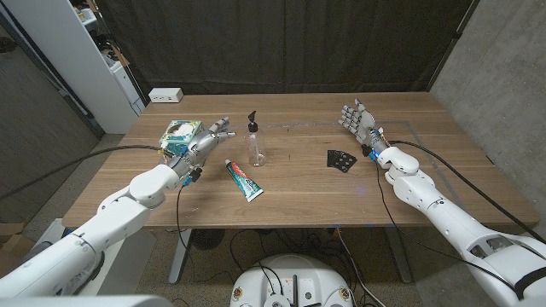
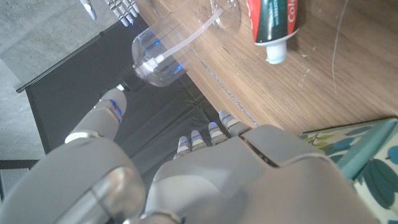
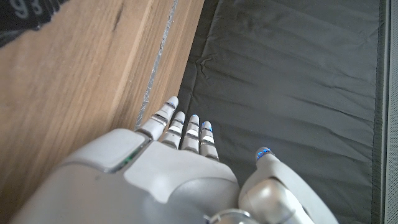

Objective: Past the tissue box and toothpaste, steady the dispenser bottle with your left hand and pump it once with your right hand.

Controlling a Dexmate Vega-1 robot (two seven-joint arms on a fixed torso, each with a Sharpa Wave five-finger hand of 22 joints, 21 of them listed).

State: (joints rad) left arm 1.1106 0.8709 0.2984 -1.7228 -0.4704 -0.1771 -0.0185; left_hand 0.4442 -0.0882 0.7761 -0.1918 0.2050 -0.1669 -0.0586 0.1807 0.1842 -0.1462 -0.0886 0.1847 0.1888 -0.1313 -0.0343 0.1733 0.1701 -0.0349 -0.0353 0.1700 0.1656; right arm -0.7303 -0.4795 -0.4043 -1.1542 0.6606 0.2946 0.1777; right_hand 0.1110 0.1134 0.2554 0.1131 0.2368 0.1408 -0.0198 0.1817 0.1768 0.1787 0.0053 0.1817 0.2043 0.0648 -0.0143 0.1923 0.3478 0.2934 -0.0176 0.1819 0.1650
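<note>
A clear dispenser bottle (image 1: 254,145) with a black pump head stands near the middle of the wooden table (image 1: 299,192). Left of it my left hand (image 1: 207,139) is open, fingers reaching toward the bottle with a gap between them. A tissue box (image 1: 180,134) with a teal leaf pattern sits just behind that hand. A green and red toothpaste tube (image 1: 244,180) lies in front of the bottle. My right hand (image 1: 357,120) is open at the right, well away from the bottle. The left wrist view shows the bottle's base (image 2: 160,53), the toothpaste cap (image 2: 275,51) and the box's corner (image 2: 367,162).
A small fan of black cards (image 1: 340,159) with pale dots lies on the table between the bottle and my right arm. A white power strip (image 1: 165,94) sits at the far left edge. A dark curtain hangs behind the table.
</note>
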